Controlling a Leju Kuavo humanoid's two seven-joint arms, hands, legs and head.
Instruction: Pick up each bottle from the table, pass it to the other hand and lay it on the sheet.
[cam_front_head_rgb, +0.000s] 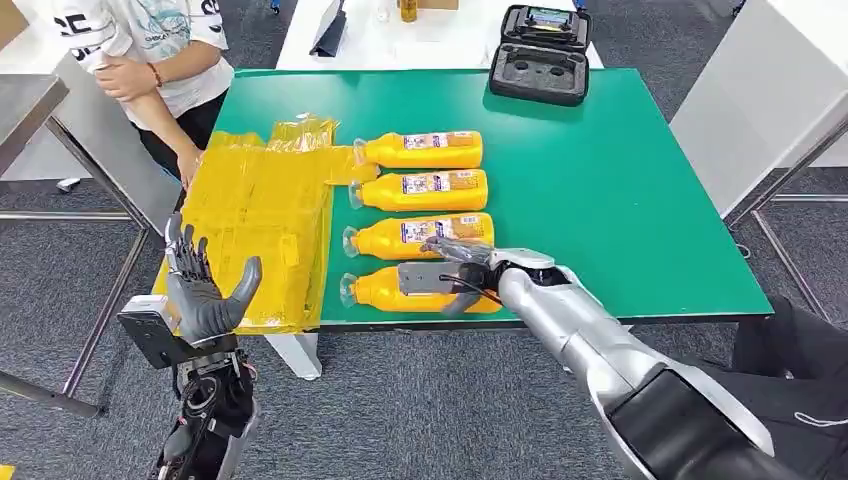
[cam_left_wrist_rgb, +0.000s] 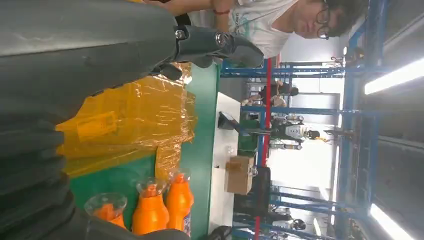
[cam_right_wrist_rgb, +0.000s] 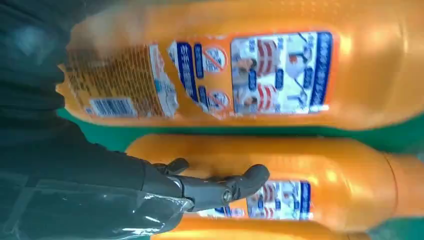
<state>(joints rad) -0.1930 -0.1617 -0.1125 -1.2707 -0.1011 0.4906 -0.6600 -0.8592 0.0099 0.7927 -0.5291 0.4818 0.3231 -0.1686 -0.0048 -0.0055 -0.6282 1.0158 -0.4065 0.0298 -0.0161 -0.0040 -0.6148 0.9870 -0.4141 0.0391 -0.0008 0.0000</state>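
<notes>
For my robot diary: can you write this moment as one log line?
right hand: over nearest bottle, grip unclear | left hand: open, off table | bottles on green table: four | yellow sheet: no bottle

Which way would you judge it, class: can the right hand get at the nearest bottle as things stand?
Probably yes. The right hand is already over the nearest bottle at the table's front edge, its thumb side across the body, its fingers over the next bottle; nothing covers it.

Even, bright overhead lighting; ceiling light strips (cam_left_wrist_rgb: 395, 77) glare in the left wrist view; the right wrist view is soft, its near bottles (cam_right_wrist_rgb: 280, 75) blurred.
</notes>
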